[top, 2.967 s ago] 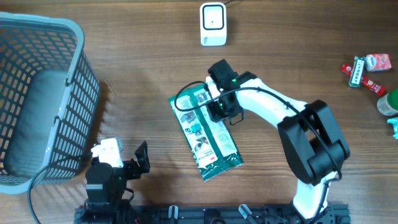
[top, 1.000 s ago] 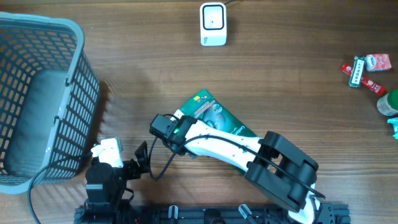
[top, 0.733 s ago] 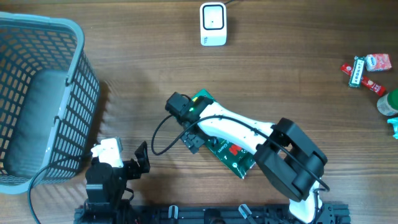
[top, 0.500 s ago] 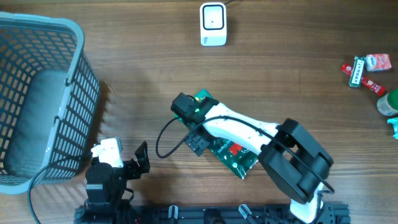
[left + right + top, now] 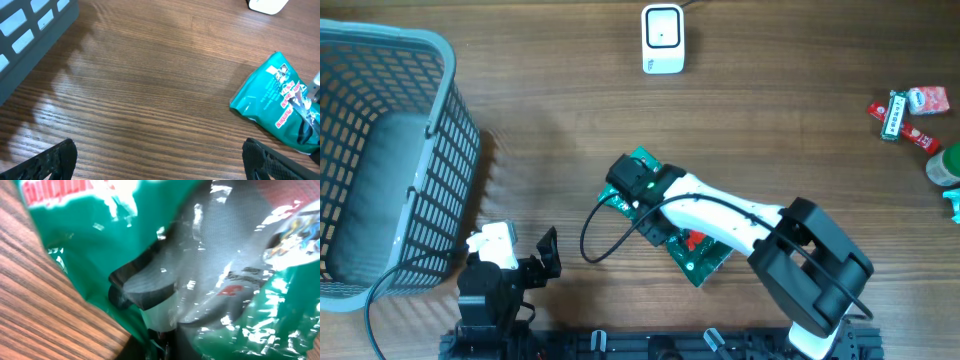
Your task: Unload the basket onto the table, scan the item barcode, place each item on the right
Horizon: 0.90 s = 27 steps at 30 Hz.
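Note:
The item is a glossy green packet (image 5: pixel 697 256) lying on the wooden table near the middle, mostly under my right arm. My right gripper (image 5: pixel 654 223) is down on its upper left part. In the right wrist view the crinkled green packet (image 5: pixel 240 280) fills the frame, and my right gripper (image 5: pixel 165 347) is shut on a fold of its film. No barcode shows. My left gripper (image 5: pixel 547 254) rests open at the front left, apart from the green packet (image 5: pixel 272 107). The left gripper (image 5: pixel 165 162) holds nothing. The white scanner (image 5: pixel 662 38) stands at the far edge.
A large grey mesh basket (image 5: pixel 380 150) fills the left side, and its wall (image 5: pixel 30 25) shows in the left wrist view. Small red and green packs (image 5: pixel 910 112) and a green bottle (image 5: pixel 945 165) lie at the far right. The scanner's base (image 5: pixel 267 5) shows top right.
My right gripper has moved toward the front over the packet and closed on it. The packet has turned and shifted slightly toward the front right. The left arm has not moved.

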Each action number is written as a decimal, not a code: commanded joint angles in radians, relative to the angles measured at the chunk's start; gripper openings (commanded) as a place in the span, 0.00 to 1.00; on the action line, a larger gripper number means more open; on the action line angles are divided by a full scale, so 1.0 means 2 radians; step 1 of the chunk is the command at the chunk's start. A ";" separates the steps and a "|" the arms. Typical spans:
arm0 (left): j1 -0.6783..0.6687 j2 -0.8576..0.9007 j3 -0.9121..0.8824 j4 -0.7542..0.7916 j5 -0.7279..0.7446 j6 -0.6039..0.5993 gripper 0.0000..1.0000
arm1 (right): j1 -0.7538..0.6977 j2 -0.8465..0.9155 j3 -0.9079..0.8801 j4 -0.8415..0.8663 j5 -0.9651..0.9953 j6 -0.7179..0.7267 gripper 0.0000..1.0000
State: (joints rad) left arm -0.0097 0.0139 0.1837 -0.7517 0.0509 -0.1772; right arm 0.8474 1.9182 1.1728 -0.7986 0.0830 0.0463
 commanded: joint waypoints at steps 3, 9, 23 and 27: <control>0.003 -0.004 -0.001 0.001 0.002 0.006 1.00 | -0.026 0.010 0.003 -0.002 -0.171 -0.016 0.04; 0.003 -0.004 -0.001 0.001 0.002 0.006 1.00 | -0.237 -0.087 0.006 -0.035 -0.684 -0.201 0.04; 0.003 -0.004 -0.001 0.001 0.002 0.006 1.00 | -0.211 -0.053 -0.044 0.334 -0.853 -0.330 0.04; 0.003 -0.004 -0.001 0.001 0.002 0.006 1.00 | -0.193 -0.052 -0.044 0.439 -0.853 -0.248 0.04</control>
State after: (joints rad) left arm -0.0097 0.0139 0.1837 -0.7517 0.0509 -0.1772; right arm 0.4389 1.7962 1.0767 0.0353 -1.5593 -0.5171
